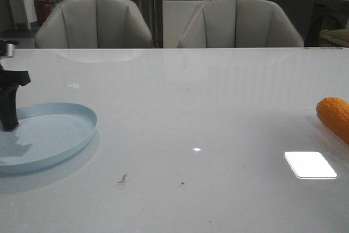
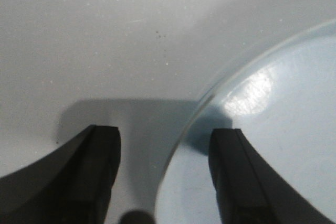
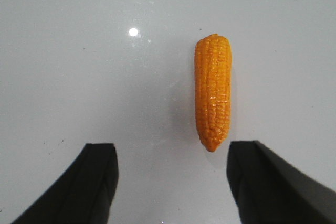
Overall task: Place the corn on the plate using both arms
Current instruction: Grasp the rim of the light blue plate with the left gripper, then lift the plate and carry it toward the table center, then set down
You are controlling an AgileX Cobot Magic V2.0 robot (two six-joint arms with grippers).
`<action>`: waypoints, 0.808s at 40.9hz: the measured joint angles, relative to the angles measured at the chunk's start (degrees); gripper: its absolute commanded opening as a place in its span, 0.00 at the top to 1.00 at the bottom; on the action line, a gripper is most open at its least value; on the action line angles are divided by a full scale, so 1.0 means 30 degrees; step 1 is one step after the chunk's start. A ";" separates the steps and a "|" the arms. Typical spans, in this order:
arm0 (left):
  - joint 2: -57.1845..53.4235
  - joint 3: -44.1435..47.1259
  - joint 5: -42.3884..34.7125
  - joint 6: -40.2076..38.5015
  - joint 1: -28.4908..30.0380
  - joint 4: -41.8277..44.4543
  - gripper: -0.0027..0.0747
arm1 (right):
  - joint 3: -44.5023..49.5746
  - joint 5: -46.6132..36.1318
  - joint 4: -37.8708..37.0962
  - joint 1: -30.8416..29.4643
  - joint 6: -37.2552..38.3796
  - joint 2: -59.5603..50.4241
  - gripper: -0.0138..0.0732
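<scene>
The main risk, in my judgement, is at the right end effector: its two black fingers stand wide apart and hold nothing, but the corn lies off their middle line, nearer to one finger. If the arm descends straight, that finger may strike the narrow tip and roll the cob on the glossy tabletop, which seems to give little friction.

A second risk is at the left end effector. It is also spread, with the rim of the pale blue plate between its fingers; a poor grip could tilt or push the plate.

In the front view the corn rests at the far right edge of the tabletop, well apart from the plate at the left.
</scene>
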 measured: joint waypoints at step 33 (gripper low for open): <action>0.0197 -0.1679 0.2064 0.0065 -0.0118 -0.0145 0.84 | 0.0000 -0.0178 0.0000 0.0000 0.0000 0.0000 0.21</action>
